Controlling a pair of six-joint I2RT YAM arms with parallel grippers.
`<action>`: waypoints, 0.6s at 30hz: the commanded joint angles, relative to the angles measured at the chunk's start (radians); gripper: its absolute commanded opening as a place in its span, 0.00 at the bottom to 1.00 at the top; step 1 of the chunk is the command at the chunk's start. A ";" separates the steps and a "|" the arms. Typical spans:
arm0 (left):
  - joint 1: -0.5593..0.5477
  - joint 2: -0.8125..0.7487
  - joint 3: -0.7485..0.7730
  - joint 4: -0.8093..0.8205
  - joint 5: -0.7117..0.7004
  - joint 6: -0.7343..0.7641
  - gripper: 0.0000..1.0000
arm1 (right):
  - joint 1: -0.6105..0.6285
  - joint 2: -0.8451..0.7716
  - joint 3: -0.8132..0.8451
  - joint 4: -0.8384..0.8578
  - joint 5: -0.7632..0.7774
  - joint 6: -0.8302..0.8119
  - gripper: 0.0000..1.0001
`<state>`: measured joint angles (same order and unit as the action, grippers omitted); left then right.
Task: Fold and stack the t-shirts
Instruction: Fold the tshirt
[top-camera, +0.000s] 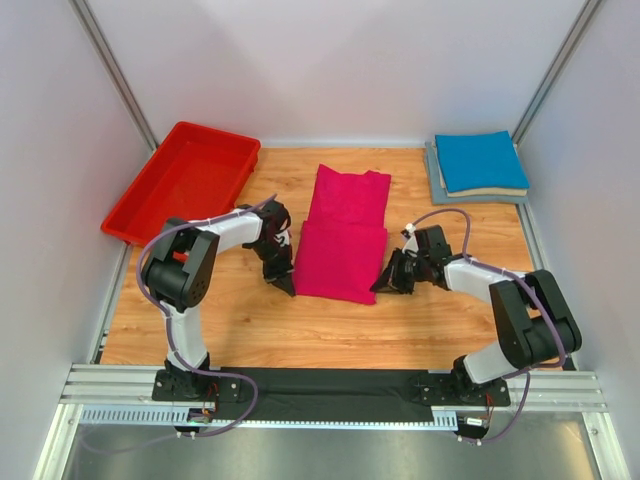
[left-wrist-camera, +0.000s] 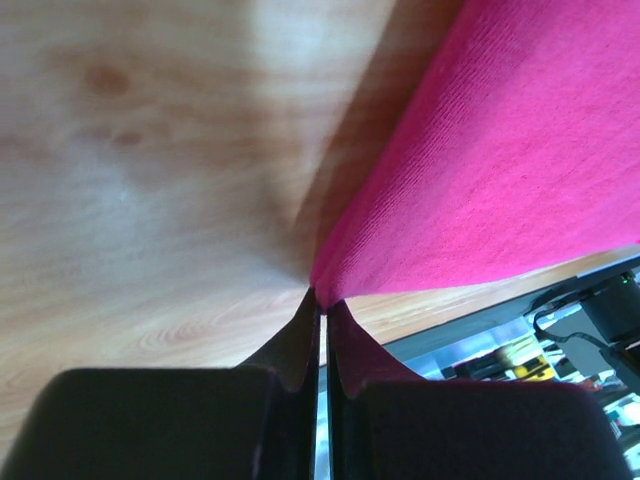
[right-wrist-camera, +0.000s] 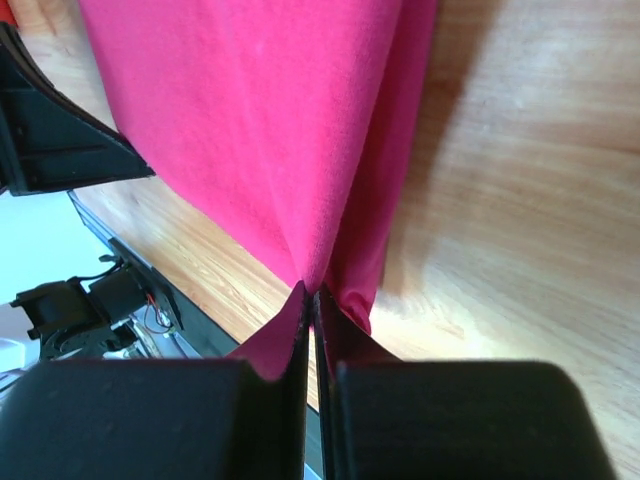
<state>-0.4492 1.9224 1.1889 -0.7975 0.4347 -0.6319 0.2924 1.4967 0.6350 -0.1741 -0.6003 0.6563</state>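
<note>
Magenta t-shirt (top-camera: 340, 240) lies half-folded at the middle of the wooden table (top-camera: 250, 330), its near corners pinched by the closed left gripper (top-camera: 285, 284) and right gripper (top-camera: 383, 284). A fold looks under way; the next move likely calls for opening both grippers and releasing the corners.

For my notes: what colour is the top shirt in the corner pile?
The shirt is blue; see top view.

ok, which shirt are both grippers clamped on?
The magenta-pink t-shirt in the centre; left gripper and right gripper pinch its near corners. The blue t-shirt sits stacked far right, untouched.
</note>
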 joint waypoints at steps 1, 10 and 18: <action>-0.005 -0.054 -0.012 -0.071 -0.019 -0.020 0.00 | 0.005 0.008 -0.041 0.091 -0.047 0.026 0.00; -0.003 -0.033 -0.020 -0.124 -0.096 0.003 0.00 | 0.004 0.030 -0.106 0.073 -0.029 -0.014 0.00; -0.009 -0.201 -0.133 -0.029 0.084 -0.018 0.31 | 0.005 -0.098 -0.121 -0.108 0.008 -0.089 0.07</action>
<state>-0.4522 1.8370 1.0790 -0.8463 0.4442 -0.6399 0.2943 1.4643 0.5167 -0.1722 -0.6216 0.6327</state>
